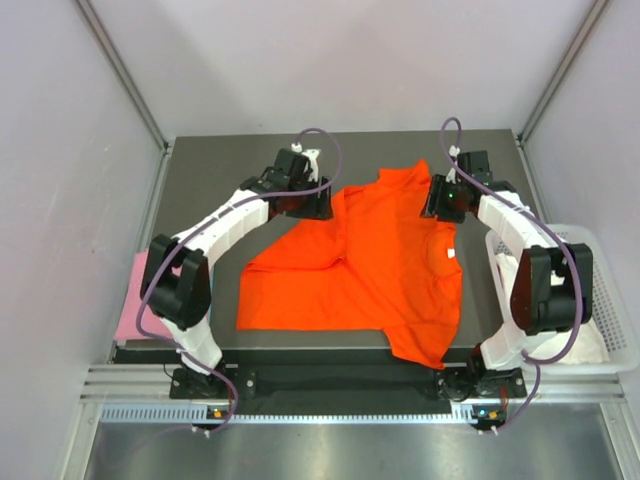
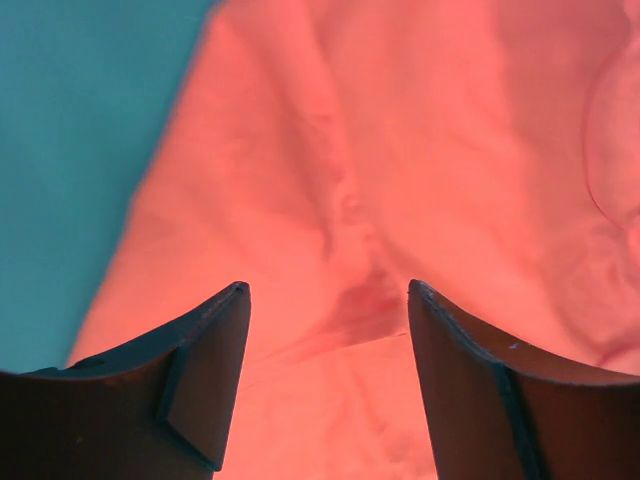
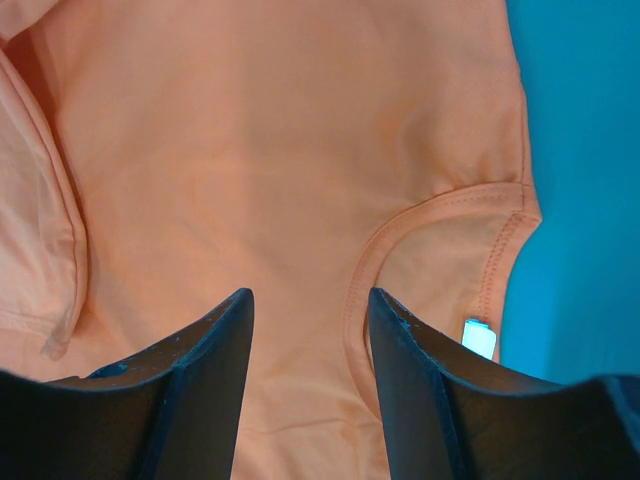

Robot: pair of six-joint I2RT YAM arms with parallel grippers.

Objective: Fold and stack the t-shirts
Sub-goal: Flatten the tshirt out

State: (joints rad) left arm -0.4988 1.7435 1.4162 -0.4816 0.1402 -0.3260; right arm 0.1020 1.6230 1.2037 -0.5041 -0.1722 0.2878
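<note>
Pale walls (image 1: pixel 60 120) stand on three sides of a dark, flat surface (image 1: pixel 200 165). The orange-red t-shirt (image 1: pixel 370 275) lies spread out in the middle of it, with its neck to the right. Part of its left side is folded over, and the cloth there is bumpy.

The left claw (image 2: pixel 325 290) hangs just over the far left edge of the shirt. Its two fingers are wide apart and hold nothing. Only wrinkled cloth shows under them. The right claw (image 3: pixel 310 300) hangs over the far right part, near the collar (image 3: pixel 400 225) and the little white label (image 3: pixel 479 338). It is partly open, and I can see no cloth pinched in it.

I think the step now is to open out the folded-over left part of this shirt and get it flat. To do it well, each claw should come down right on an edge and pinch the cloth firmly. Both should lift together at the same height so the shirt does not twist. Then they should lay the cloth down flat and let go gently.

A pink t-shirt (image 1: pixel 130 295) lies at the left edge of the surface, partly under the left arm. A white basket (image 1: pixel 622 310) sits just to the right. Something white is in it, maybe the white t-shirt, but I cannot tell. A metal rail (image 1: pixel 320 400) runs along the near side.
</note>
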